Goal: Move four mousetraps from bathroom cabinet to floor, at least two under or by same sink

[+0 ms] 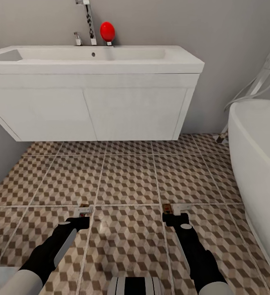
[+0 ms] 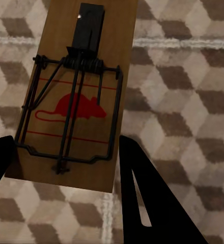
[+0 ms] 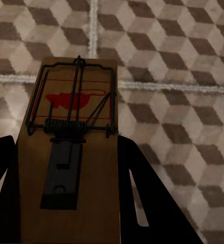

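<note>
Each gripper clamps a mousetrap above the bathroom floor (image 1: 127,180) before the sink (image 1: 94,57): left gripper (image 1: 84,212) on one mousetrap (image 2: 76,96), right gripper (image 1: 171,209) on another mousetrap (image 3: 71,157), both lengthwise along the fingers, red mouse emblem, no lettering.

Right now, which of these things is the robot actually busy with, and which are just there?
Part of the job:
- mousetrap in the left pincer
- mousetrap in the right pincer
- patterned floor

Just there:
- white sink
- red egg-shaped object by the faucet
- bathtub
</note>
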Robot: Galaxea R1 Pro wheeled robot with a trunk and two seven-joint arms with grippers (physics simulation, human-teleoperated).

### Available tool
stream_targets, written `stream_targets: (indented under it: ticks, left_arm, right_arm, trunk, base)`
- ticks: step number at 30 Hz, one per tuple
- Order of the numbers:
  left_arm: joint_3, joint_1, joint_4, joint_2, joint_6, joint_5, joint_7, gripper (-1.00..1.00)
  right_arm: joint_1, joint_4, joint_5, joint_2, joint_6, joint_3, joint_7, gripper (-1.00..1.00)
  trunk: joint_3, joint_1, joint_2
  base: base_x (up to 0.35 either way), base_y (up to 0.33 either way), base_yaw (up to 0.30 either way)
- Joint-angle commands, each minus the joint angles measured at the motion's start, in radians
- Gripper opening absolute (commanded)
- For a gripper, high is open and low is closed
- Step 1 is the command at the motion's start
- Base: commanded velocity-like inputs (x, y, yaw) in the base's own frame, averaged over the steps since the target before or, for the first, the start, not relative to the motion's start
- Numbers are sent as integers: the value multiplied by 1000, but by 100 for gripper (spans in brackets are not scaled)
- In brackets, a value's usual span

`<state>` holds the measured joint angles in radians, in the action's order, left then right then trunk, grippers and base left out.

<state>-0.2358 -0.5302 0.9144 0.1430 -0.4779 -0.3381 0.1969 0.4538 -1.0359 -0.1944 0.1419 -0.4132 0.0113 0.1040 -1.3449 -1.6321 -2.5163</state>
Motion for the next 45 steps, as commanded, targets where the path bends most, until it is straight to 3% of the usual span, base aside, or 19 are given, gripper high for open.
stream_targets:
  ticks: [1,5,14,16,21,22,26,29,32,35,38,45]
  left_arm:
    - [-5,-1,2,2,-4,-7,10,-100]
    - [-5,-1,1,3,-3,-7,10,-100]
    - [-2,-1,8,1,2,-6,6,-100]
    - [0,-1,8,-6,1,-6,8,-100]
    - [4,-1,-29,-41,-7,-4,11,-100]
    - [6,-4,-39,-47,-30,-4,12,-100]
    - [7,-78,34,-51,-193,-3,43,-100]
    - [7,-145,81,-52,-299,-2,115,-100]
    - [19,-214,137,-52,-351,-3,176,-100]
    - [34,-241,229,-56,-404,-5,191,-100]
    - [40,-251,268,-85,-485,-9,188,-100]
    - [32,-253,273,-96,-455,-10,185,-100]
  right_arm:
    - [0,-1,-5,1,-6,1,0,-100]
    - [0,2,-5,1,-6,-7,0,-100]
    - [2,-9,-11,2,-10,-99,12,-100]
    - [17,-22,-11,2,-32,-104,35,-100]
    - [124,-31,-6,3,-185,-109,126,-100]
    - [168,-32,-5,2,-217,-109,139,-100]
    - [231,-22,-4,4,-250,-109,147,-100]
    - [252,-13,-4,18,-263,-110,147,-100]
    - [264,15,-4,33,-266,-111,146,-100]
    - [267,64,-4,33,-261,-113,144,-100]
    - [268,104,-4,33,-233,-117,141,-100]
    - [268,105,-5,33,-218,-147,133,-100]
  trunk:
    - [-1,0,0]
    - [-1,0,0]
    - [-1,0,0]
    - [-1,0,0]
    - [-1,0,0]
    - [-1,0,0]
    - [-1,0,0]
    - [-1,0,0]
    - [-1,0,0]
    - [-1,0,0]
    - [-1,0,0]
    - [-1,0,0]
  base:
    - [0,0,0]
    - [0,0,0]
    - [0,0,0]
    - [0,0,0]
    - [0,0,0]
    - [0,0,0]
    - [0,0,0]
    - [0,0,0]
    - [0,0,0]
    - [0,0,0]
    - [0,0,0]
    - [0,0,0]
